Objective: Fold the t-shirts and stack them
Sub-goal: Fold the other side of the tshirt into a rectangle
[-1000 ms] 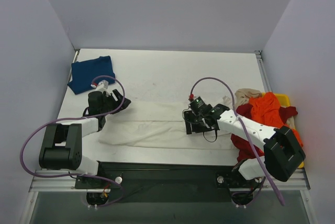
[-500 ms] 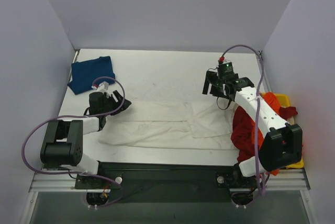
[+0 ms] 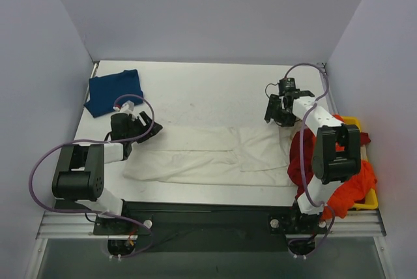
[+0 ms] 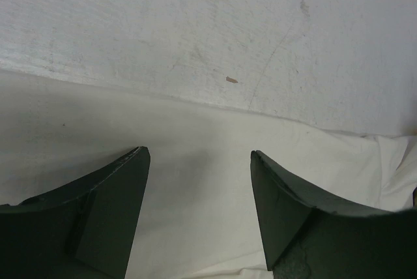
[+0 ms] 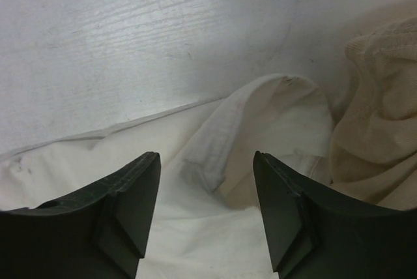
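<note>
**Cloth, top view.** Cream t-shirt (image 3: 208,156) is lying spread flat across the near-centre of the white table (image 3: 208,90), long axis running L–R, with light wrinkles through the mid section. Dark blue t-shirt (image 3: 115,92) is sitting folded at the far-L corner, well apart from the cream one. At the R edge, dark red t-shirt (image 3: 302,156) is lying bunched and touching the cream shirt's R end. Orange t-shirt (image 3: 350,186) is lying crumpled next to it, against the yellow bin (image 3: 370,203); R arm is covering part of both.

**L arm.** L gripper (image 4: 199,156) is sitting low over the cream shirt's far-L corner. In the wrist view its jaws are standing spread, with nothing between them. Cream cloth is filling the lower part of that view and bare table the upper part. Contact w/ cloth: cannot tell.

**R arm.** R gripper (image 5: 205,158) is hanging at the far-R of the table, over the cream shirt's far-R corner. Its jaws are standing apart and gripping nothing. Directly ahead of them, a cream sleeve (image 5: 260,129) is lying folded over w/ its hem turned up. Beige t-shirt (image 5: 378,122) is lying crumpled just beside that sleeve, on its R, and touching it.

**Stack.** No shirt is lying on top of the blue one.
</note>
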